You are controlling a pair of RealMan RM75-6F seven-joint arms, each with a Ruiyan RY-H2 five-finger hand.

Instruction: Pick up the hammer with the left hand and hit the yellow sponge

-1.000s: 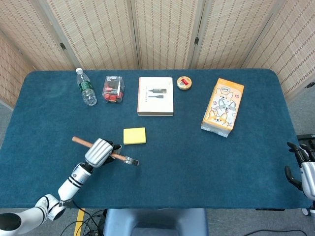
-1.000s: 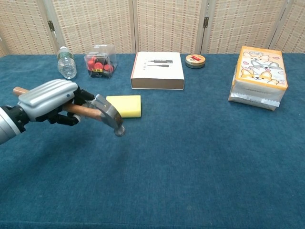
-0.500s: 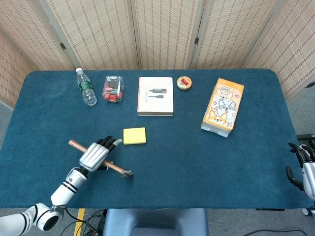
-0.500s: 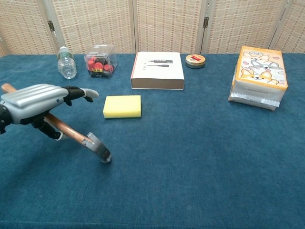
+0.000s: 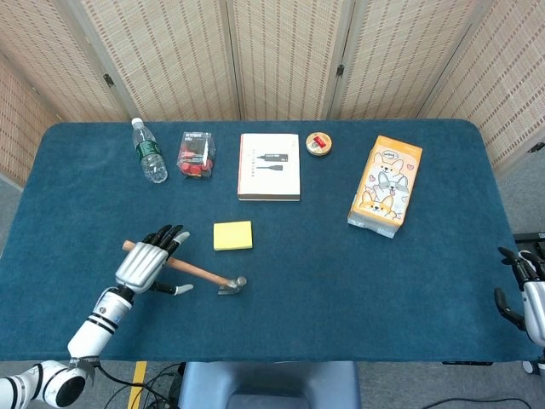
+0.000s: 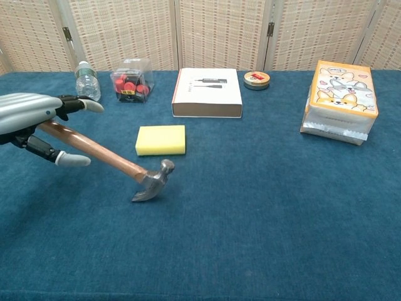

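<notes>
Wooden-handled hammer [image 6: 119, 164] released; left hand [image 5: 146, 262] now spread.

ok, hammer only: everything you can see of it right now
The hammer has a reddish-brown, wood-looking handle and a dark grey, metal-looking claw head. It lies slanted on the blue table, head down on the cloth just in front of the yellow sponge without touching it. The handle runs up-left under the left hand, whose fingers are spread over it, not closed around it.

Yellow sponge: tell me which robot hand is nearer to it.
Left. The left robot hand sits just beside the yellow sponge, over the hammer handle; the right robot hand is at the table's right edge.
</notes>
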